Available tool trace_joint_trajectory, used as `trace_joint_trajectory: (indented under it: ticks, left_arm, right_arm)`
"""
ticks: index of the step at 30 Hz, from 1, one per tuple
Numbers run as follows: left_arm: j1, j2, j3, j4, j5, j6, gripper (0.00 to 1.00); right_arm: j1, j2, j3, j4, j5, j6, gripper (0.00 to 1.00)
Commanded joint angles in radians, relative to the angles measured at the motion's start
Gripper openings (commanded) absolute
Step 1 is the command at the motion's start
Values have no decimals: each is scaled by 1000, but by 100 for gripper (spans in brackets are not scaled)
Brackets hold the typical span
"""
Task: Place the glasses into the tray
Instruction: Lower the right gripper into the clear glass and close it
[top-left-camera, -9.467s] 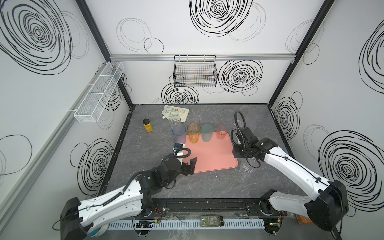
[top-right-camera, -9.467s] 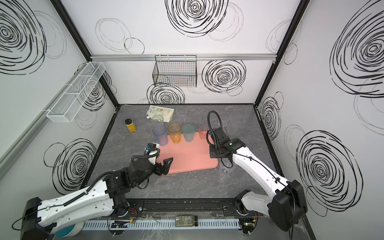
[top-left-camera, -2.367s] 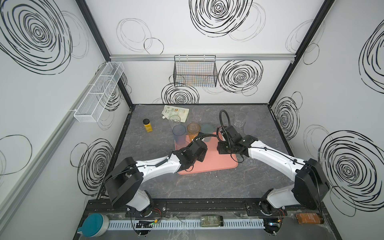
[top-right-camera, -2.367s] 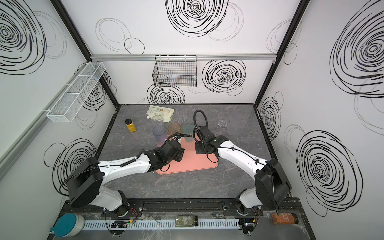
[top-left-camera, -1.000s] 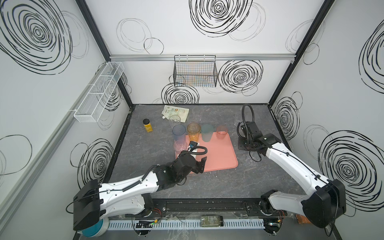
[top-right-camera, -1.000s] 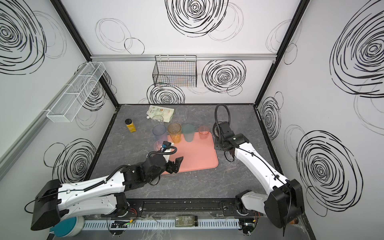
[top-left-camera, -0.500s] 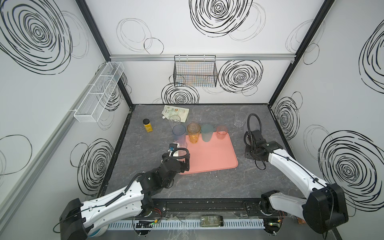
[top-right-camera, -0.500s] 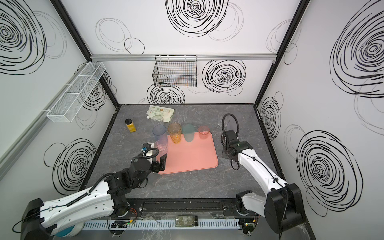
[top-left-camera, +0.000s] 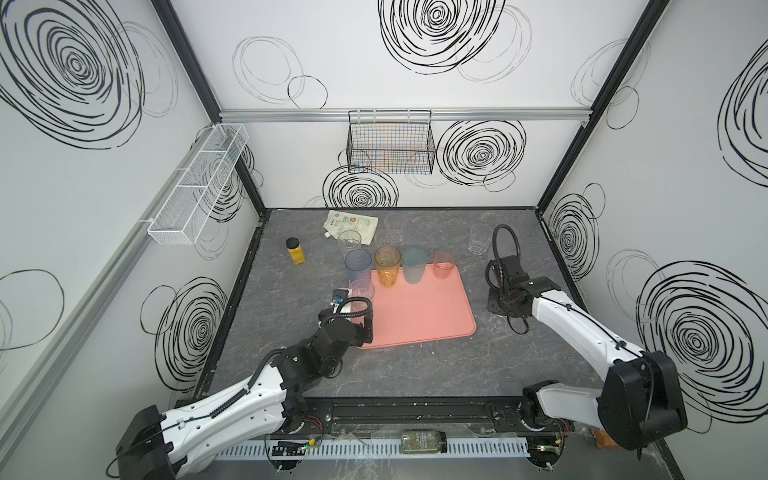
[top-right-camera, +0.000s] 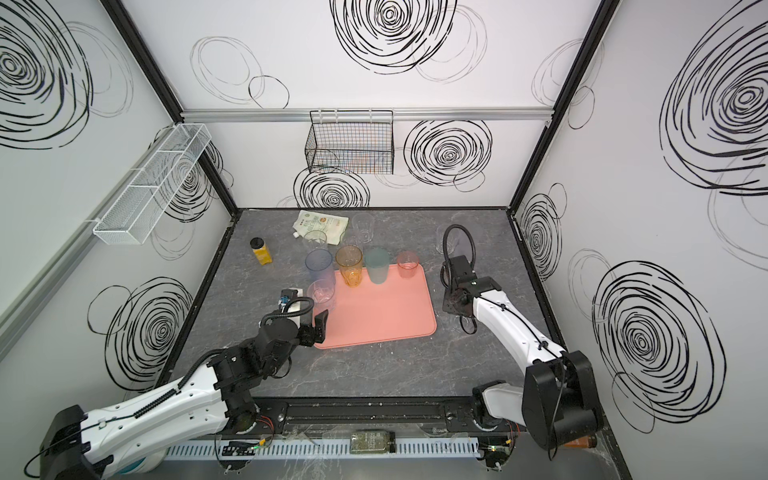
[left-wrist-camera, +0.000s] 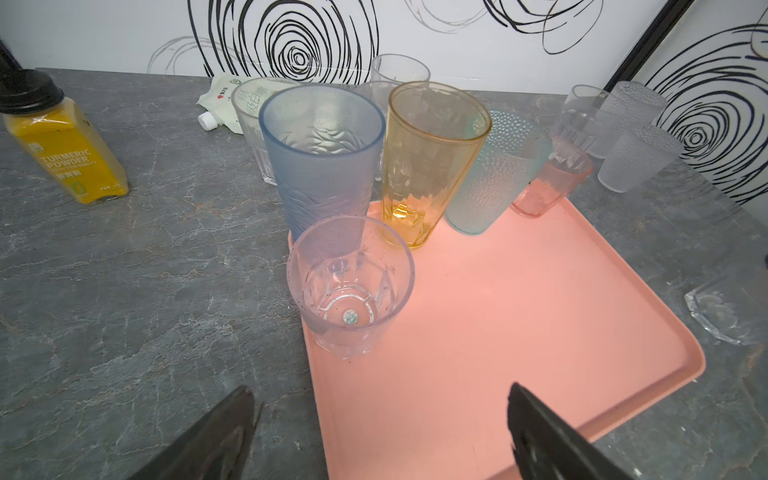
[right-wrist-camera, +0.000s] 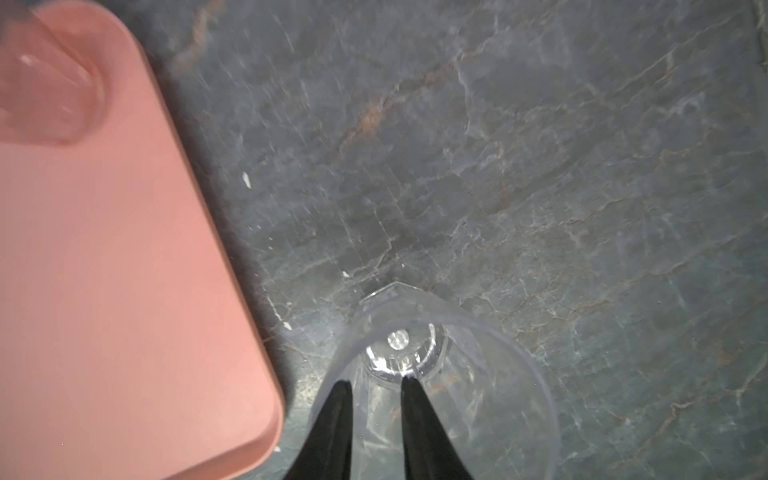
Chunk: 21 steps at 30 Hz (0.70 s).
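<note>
The left claw, released, has left a clear faceted glass in the salmon-pink tray (at its edge); the right claw reaches into a second glass on the desk, grip unclear.

Roughly 12 glasses, 1 tray, 1 yellow bottle and 1 white pouch

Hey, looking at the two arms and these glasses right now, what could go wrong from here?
The right gripper seems to straddle one wall of the clear glass standing on the table beside the tray; such a thin pinch may let it tilt or slip when lifted. The faceted glass stands right at the tray's edge, perhaps on its rim, so the open left gripper close by could tip it.
</note>
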Motion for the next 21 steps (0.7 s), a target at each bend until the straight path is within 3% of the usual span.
trace_joint_trajectory:
  ticks: [1,7,11,16,21]
  left_arm:
    - [6,11,5,36,-3,-24,96]
    - [-35,60,27,56,-3,-47,96]
    - [-60,81,28,65,-12,-53,96]
    - [-81,97,28,70,-20,-61,97]
    - [-83,83,34,54,-45,-51,97]
  right_arm:
    - [-2,-51,25,-45,-22,-21,35]
    - [-1,-15,-61,20,-83,-14,36]
    - [-1,32,-80,52,-75,-9,28]
    - [4,43,-66,48,-41,-17,10]
    - [47,11,46,-42,-15,-31,4]
